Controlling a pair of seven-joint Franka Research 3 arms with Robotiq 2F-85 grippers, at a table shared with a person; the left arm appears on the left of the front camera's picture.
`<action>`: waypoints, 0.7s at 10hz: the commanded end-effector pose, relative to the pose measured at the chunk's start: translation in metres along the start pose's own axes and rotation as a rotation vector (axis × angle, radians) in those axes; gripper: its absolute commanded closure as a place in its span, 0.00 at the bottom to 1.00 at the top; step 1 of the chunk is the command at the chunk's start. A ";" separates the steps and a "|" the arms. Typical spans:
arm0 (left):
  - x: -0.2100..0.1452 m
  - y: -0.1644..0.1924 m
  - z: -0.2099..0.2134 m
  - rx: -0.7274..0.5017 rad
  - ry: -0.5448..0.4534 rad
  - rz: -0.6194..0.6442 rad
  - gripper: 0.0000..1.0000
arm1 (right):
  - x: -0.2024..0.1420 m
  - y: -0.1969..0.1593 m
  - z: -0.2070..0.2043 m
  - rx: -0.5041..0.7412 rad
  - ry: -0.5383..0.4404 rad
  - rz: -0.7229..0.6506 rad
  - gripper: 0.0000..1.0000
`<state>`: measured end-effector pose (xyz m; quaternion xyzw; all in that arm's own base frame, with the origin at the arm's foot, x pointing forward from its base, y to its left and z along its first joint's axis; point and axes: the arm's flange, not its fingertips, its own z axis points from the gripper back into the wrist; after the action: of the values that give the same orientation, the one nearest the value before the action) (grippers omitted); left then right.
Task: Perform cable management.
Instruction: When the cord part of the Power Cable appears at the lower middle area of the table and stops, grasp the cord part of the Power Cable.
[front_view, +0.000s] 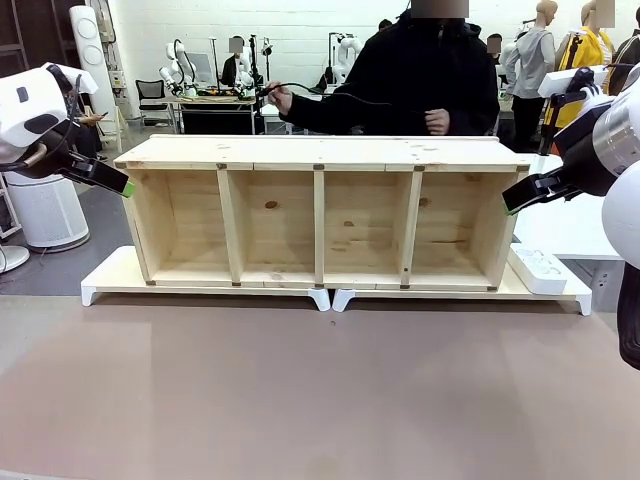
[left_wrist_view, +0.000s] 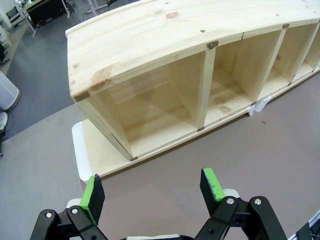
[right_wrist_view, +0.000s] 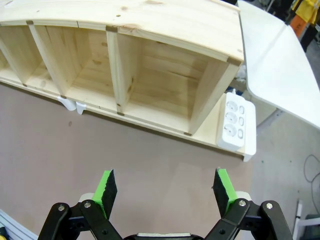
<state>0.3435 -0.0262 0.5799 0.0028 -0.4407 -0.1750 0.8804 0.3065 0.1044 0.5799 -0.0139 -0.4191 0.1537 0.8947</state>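
**Cable's up in the person's hand behind the shelf, and my left pincer is the closer one**

Left to right: my left pincer (left_wrist_view: 152, 189) hangs released, pads wide apart, off the left end of the wooden shelf (front_view: 320, 152) sitting toward the bench's far edge. The cable (front_view: 312, 87) isn't on the bench. It's beyond the shelf's back edge, left of its middle, held in the person's hand (front_view: 282, 97). Its thin black line runs roughly sideways to the right across the dark sweater, where I lose it. My right pincer (right_wrist_view: 165, 186) is released too, off the right end by the power strip (right_wrist_view: 235, 122). I reckon the left has the shorter reach, over the top board.
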 end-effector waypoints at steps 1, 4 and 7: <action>0.000 0.002 0.001 0.002 -0.010 0.004 0.00 | 0.000 0.000 -0.004 0.002 0.004 0.002 0.00; 0.000 0.002 0.001 0.002 -0.010 0.004 0.00 | 0.000 0.000 -0.004 0.002 0.004 0.002 0.00; 0.000 0.002 0.001 0.002 -0.010 0.004 0.00 | 0.000 0.000 -0.004 0.002 0.004 0.002 0.00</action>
<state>0.3435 -0.0262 0.5799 0.0028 -0.4407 -0.1750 0.8804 0.3065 0.1044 0.5799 -0.0139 -0.4191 0.1538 0.8947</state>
